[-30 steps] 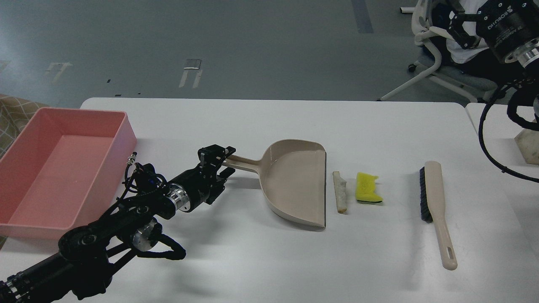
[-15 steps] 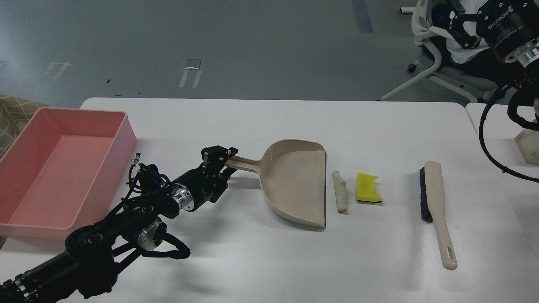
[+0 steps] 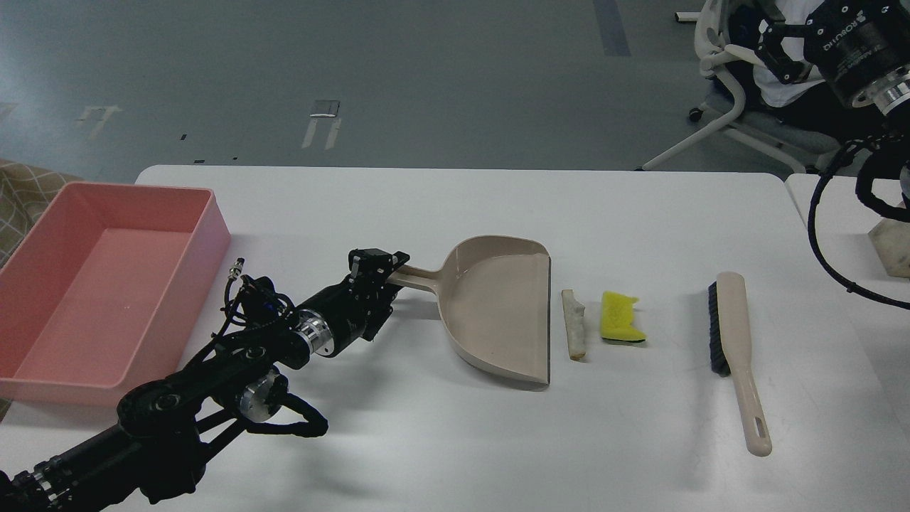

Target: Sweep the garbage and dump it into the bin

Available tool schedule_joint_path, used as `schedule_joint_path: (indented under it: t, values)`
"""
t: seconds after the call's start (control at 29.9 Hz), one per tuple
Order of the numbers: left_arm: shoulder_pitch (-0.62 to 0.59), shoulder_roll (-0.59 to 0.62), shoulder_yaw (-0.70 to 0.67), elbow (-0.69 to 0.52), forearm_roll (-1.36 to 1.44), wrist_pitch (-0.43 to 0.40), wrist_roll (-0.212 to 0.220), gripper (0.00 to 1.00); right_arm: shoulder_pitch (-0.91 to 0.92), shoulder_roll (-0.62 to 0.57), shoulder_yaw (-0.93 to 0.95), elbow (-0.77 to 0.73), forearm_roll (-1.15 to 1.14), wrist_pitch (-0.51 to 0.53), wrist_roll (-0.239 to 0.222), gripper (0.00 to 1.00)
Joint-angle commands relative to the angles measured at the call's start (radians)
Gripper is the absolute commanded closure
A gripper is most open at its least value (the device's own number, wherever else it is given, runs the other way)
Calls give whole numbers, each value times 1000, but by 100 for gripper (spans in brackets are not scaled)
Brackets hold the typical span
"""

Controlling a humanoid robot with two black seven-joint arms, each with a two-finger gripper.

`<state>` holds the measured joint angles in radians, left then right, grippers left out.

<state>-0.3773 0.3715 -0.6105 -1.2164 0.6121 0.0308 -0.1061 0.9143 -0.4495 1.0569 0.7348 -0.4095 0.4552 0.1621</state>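
Observation:
The garbage lies mid-table: a pale beige crust wedge (image 3: 574, 323) and a yellow sponge piece (image 3: 620, 316), side by side just right of the beige dustpan's (image 3: 498, 313) open lip. The pink bin (image 3: 213, 213) stands at the table's left edge and holds nothing I can see. My left gripper (image 3: 389, 274) is at the end of the dustpan's handle, with its fingers closed on the handle. My right gripper (image 3: 776, 50) is raised at the top right, off the table, open and holding nothing.
A beige brush (image 3: 736, 334) with dark bristles lies right of the sponge, handle toward me. A white chair (image 3: 725, 107) stands beyond the table's far right corner. A second table with a beige block (image 3: 892, 245) adjoins on the right.
My left gripper has slid right and slightly forward along the dustpan handle, so more of the handle's end now lies between its fingers. The dustpan, garbage and brush have not moved.

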Motion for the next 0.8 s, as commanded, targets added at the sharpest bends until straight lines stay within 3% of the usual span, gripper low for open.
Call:
schedule_joint_path:
  t: [0.0, 0.43, 0.77]
  values:
    - [-8, 0, 1, 0, 0, 0, -1, 64, 1, -2, 0, 0, 0, 0, 1, 0]
    - [-6, -3, 11, 1, 0, 1, -1, 68, 1, -3, 2, 2, 0, -1, 1, 0]
    - [-9, -3, 11, 3, 0, 0, -10, 77, 1, -3, 2, 2, 0, -1, 1, 0]
